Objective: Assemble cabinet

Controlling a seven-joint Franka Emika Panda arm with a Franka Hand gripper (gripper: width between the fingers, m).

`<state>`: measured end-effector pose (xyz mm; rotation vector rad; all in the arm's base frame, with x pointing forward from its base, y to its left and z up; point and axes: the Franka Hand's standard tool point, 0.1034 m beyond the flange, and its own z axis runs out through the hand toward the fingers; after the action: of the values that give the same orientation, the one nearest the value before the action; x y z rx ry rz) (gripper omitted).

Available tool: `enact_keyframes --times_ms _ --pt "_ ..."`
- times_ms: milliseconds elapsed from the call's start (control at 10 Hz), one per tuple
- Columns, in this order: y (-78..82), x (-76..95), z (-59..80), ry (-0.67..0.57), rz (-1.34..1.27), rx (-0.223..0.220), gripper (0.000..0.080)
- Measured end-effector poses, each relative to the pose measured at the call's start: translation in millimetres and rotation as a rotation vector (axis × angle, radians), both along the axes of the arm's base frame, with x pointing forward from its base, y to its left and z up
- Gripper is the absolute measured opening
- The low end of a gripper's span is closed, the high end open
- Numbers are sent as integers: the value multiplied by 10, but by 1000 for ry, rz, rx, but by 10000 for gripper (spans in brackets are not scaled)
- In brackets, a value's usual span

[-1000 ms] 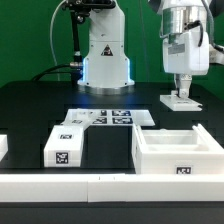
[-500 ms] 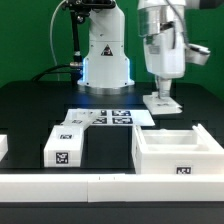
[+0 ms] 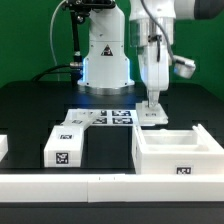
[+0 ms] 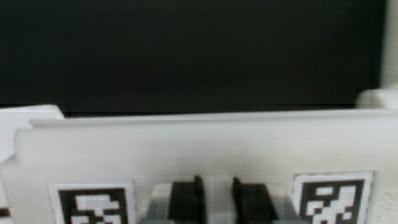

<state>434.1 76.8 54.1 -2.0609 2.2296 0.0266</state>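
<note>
Gripper (image 3: 152,105) is clamped on a flat white tagged panel (image 3: 152,116), held upright just above the black table (image 3: 30,110). Wrist view: dark fingers (image 4: 185,200) pinch the panel's edge between its two tags. In the exterior view, the cabinet box (image 3: 155,160) sits at 5 o'clock from the gripper, close. Marker board (image 3: 100,118) is at 9 o'clock and the white block (image 3: 62,148) at 8 o'clock.

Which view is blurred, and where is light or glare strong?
Wrist view: soft throughout, the panel edges and its tags fuzzy. Exterior view: sharper; a blue glow on the robot base; the white box bright, with little surface detail; no hard shadows on the black table.
</note>
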Motion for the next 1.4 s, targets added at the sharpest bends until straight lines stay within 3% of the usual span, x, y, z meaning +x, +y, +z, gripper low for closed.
enact_keyframes --times_ms 100,200,600,700,800,900,1400 --pt "78 -8 4 88 -23 60 64" --pt "127 7 27 187 -43 91 64" --pt "144 8 16 220 -59 85 64" --pt "161 -62 105 309 7 93 64" --pt "150 -20 236 379 63 95 64" --pt "179 41 269 409 77 102 64" --pt "228 49 258 433 95 73 64"
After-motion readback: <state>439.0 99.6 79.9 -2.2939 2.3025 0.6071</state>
